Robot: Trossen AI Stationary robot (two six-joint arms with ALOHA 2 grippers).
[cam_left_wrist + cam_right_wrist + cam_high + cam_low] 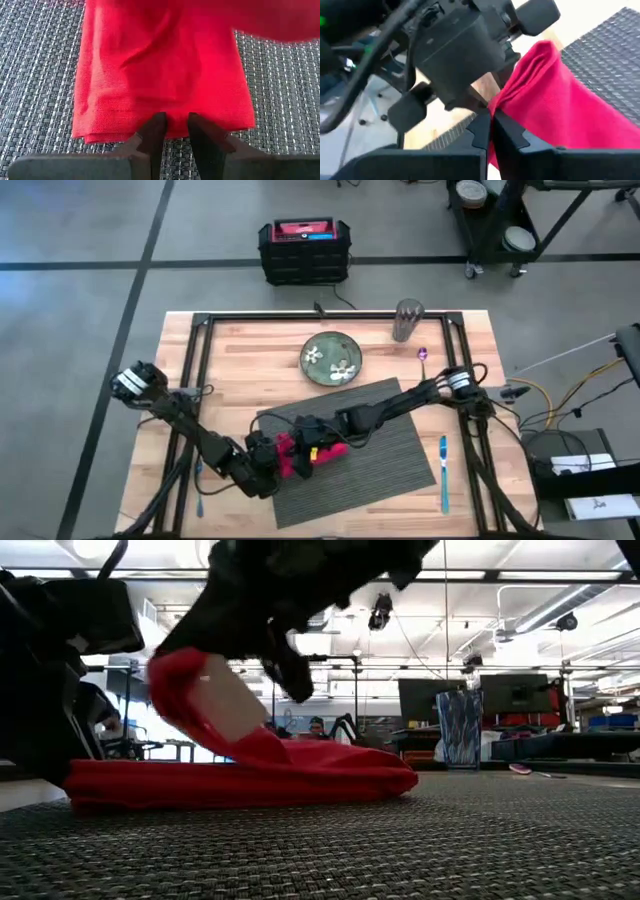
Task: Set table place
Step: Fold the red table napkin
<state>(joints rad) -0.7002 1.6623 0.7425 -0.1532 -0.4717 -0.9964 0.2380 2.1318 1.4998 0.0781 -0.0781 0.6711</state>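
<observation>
A green flowered plate (331,358), a glass tumbler (407,320) and a blue-handled utensil (444,472) sit apart.

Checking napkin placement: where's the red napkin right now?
In the high view, the red napkin lies on the left part of the grey placemat, between the left gripper and right gripper, which pinches and lifts one edge.

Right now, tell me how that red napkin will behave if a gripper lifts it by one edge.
Probably floppy: the red napkin already droops in a curve where the right gripper pinches its raised edge. Likely light, being thin folded cloth. It may drag or unfold rather than slide cleanly, since it lies on the ribbed placemat.
</observation>
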